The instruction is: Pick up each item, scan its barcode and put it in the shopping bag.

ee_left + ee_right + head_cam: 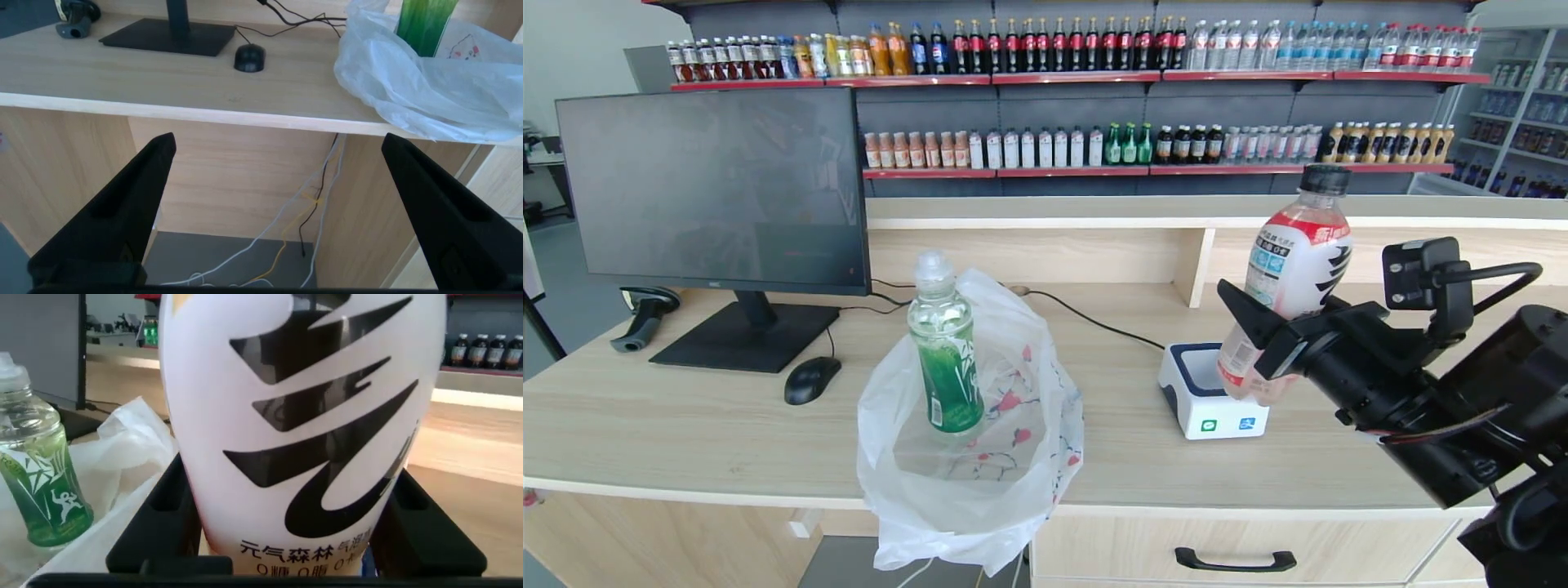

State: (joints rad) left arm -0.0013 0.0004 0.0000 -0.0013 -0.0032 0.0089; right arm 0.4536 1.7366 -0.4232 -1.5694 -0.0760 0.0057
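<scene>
- The right gripper (1262,339) is clamped on the lower half of a white plastic bottle (1294,269) with a red-and-black label and a black cap; one black finger lies on each side of the bottle's body
- That bottle is held off the counter, nearly upright, its cap leaning slightly toward the robot's right; its base sits at the top of a white box-shaped barcode scanner (1205,400), though whether the two touch cannot be told
- A green clear-plastic bottle (945,359) stands upright inside a translucent white plastic shopping bag (1013,457); the bag rests at the front edge of the pale wooden counter (686,425) and droops over it, well to the left of the scanner
- The left gripper (278,143) has its fingers spread wide with nothing between them; it is in front of the counter's front edge, at about the height of the counter top
- A dark flat monitor (715,184), a black mouse (810,380) and a black handheld scanner (645,318) occupy the counter's left part
</scene>
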